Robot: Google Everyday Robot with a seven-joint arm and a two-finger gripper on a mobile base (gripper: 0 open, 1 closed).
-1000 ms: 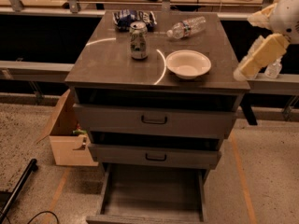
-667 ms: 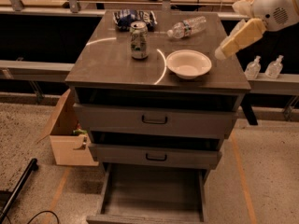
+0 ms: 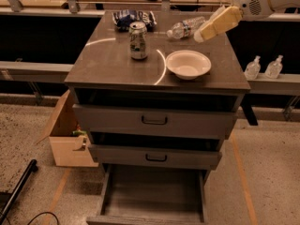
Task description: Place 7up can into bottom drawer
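The 7up can [image 3: 138, 40] stands upright on the cabinet top [image 3: 108, 64], left of centre. The bottom drawer [image 3: 152, 198] is pulled out below, and its grey floor is bare. My gripper [image 3: 216, 24], a pale yellow tip on the white arm, hangs over the back right of the cabinet top, beside the lying water bottle. It is well to the right of the can and holds nothing that I can see.
A white bowl [image 3: 188, 63] sits right of the can. A clear water bottle [image 3: 185, 28] and a blue chip bag [image 3: 131, 18] lie at the back. The two upper drawers [image 3: 154, 120] are slightly open. A cardboard box [image 3: 70, 137] stands left of the cabinet. Two small bottles [image 3: 263, 67] stand on a ledge to the right.
The arm has swung leftward and up from beside the cabinet's right edge to over its back right corner. The can and the drawers have not moved.
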